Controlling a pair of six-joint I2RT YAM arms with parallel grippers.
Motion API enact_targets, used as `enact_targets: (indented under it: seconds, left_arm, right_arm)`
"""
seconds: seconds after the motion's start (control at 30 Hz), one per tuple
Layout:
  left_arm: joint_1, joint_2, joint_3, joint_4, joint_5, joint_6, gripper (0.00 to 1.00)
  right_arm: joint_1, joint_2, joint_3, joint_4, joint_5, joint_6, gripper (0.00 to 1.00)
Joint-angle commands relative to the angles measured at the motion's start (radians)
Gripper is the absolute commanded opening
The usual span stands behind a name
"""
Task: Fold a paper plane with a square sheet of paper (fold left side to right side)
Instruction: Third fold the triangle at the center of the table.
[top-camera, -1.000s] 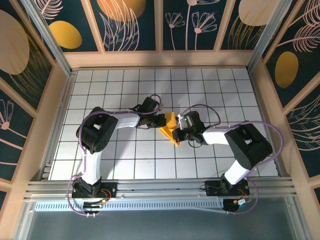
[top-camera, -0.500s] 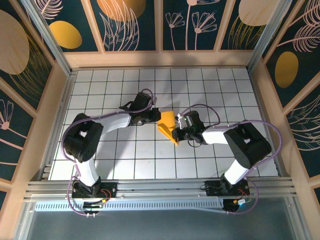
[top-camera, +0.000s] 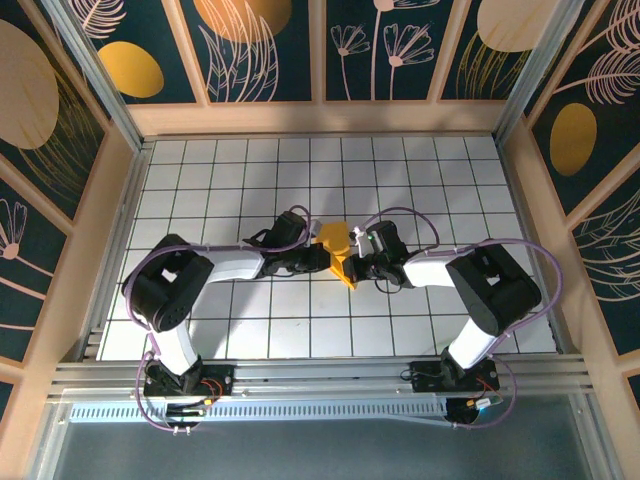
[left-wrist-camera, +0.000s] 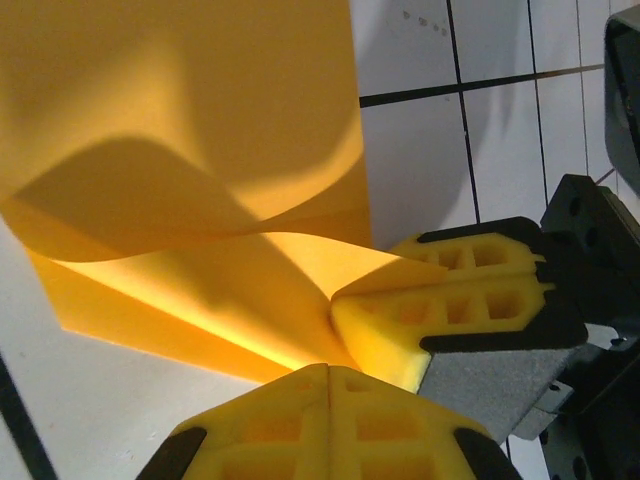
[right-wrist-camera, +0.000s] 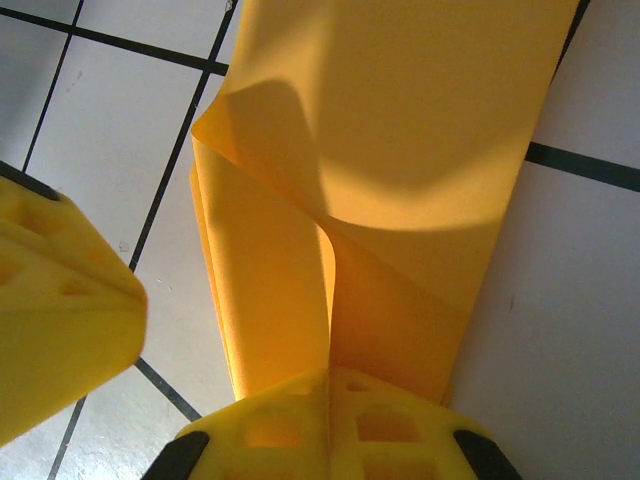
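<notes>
Left-to-right fold, crease not yet set
Right gripper (right-wrist-camera: 329, 385) clamped the near end of the square sheet of paper (right-wrist-camera: 400, 140) on the worktop (top-camera: 250, 180); left gripper (left-wrist-camera: 329, 380), closed, hovered beside its fold. Beyond, the sheet bowed up: edges probably needed aligning before 1 firm press.
</notes>
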Motion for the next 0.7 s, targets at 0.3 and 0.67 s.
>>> enact_targets:
  seconds: [0.3,0.67]
  left_arm:
    - [-0.012,0.100,0.094,0.049,0.013,-0.040,0.00]
    - [-0.012,0.147,0.102,-0.006,-0.011,-0.033,0.00]
  right_arm:
    - [0.006,0.055,0.002,-0.101,0.041,-0.012,0.00]
    - [0.008,0.061,0.004,-0.100,0.046,-0.015,0.00]
